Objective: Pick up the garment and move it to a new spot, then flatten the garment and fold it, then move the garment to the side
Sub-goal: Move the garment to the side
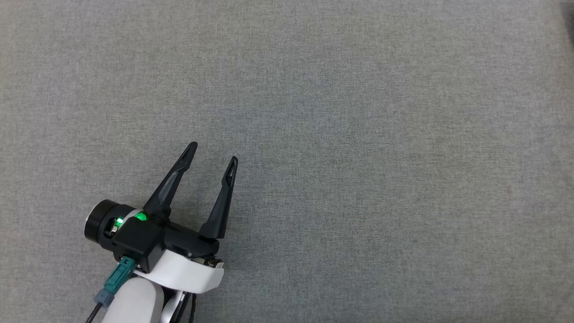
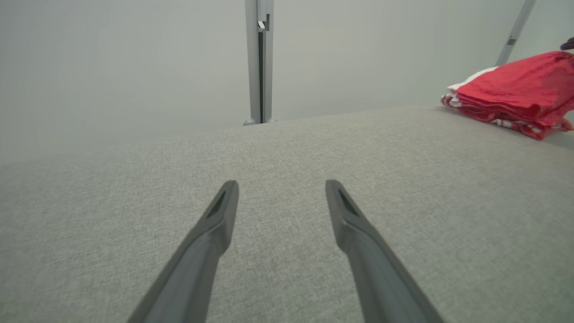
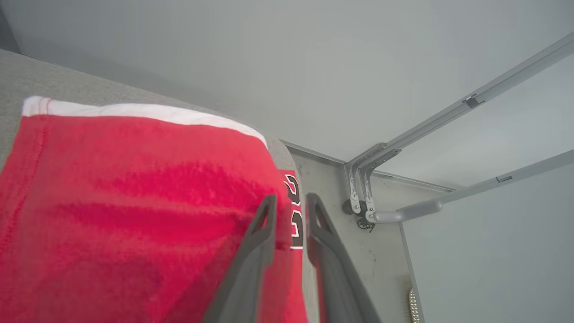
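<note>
The garment [image 2: 511, 89] is red with white trim and lies folded at the far right end of the grey cloth-covered table [image 1: 358, 134]. Seen close in the right wrist view, the garment [image 3: 134, 202] shows a black and white number print at its edge. My right gripper [image 3: 291, 199] sits over that edge near the table's corner, its fingers narrowly apart with a fold of red fabric between them. My left gripper [image 1: 213, 152] hovers open over bare table at the lower left, well away from the garment. In the left wrist view, the left gripper [image 2: 281, 184] holds nothing.
A grey metal post [image 2: 260, 63] rises behind the table's far edge. Metal frame struts [image 3: 372, 188] meet at a wheeled foot on the floor [image 3: 358, 269] just past the table corner. Pale walls close off the space behind.
</note>
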